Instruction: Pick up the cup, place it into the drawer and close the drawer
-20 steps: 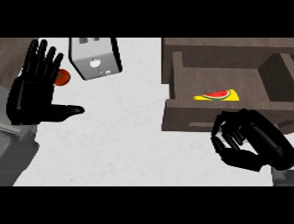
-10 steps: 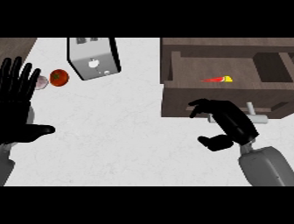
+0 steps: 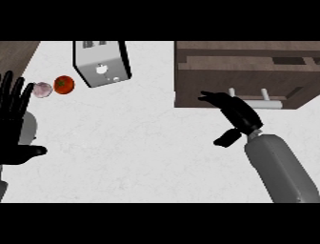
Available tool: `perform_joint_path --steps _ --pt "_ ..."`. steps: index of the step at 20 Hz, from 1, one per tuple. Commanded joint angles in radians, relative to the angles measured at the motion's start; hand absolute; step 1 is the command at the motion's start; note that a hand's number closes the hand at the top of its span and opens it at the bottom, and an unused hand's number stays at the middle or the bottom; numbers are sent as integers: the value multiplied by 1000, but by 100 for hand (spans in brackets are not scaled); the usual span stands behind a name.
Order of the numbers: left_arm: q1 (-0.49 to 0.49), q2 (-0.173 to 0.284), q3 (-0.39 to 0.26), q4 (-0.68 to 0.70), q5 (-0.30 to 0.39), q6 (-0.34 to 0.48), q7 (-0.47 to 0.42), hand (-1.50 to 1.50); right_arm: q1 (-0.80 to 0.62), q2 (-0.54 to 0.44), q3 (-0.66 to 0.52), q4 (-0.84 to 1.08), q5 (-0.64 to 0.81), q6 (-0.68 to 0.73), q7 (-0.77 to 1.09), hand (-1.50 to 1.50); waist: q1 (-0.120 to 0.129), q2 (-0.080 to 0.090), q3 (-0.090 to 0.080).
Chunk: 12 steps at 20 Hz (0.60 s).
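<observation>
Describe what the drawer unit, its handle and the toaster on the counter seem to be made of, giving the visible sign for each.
Drawer unit: looks like dark brown wood, matt, with faint grain streaks. Handle: a pale bar on two posts, probably metal or light plastic. Toaster: seems brushed metal, grey front with a lighter top showing slots. Counter: pale, speckled, stone-like.

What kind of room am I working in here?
Most likely a kitchen: a white counter carrying a metal toaster and a tomato, with a wooden drawer unit at the right.
</observation>
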Motion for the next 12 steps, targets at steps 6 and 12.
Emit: perform_joint_path --steps 6,12 --pt "65 -33 35 -14 -15 -64 0 -150 -270 -39 -151 467 -41 -26 -202 -150 21 11 3" --pt "29 10 80 28 13 -145 22 -150 -401 -108 -193 632 -32 -3 -226 -150 47 22 3"
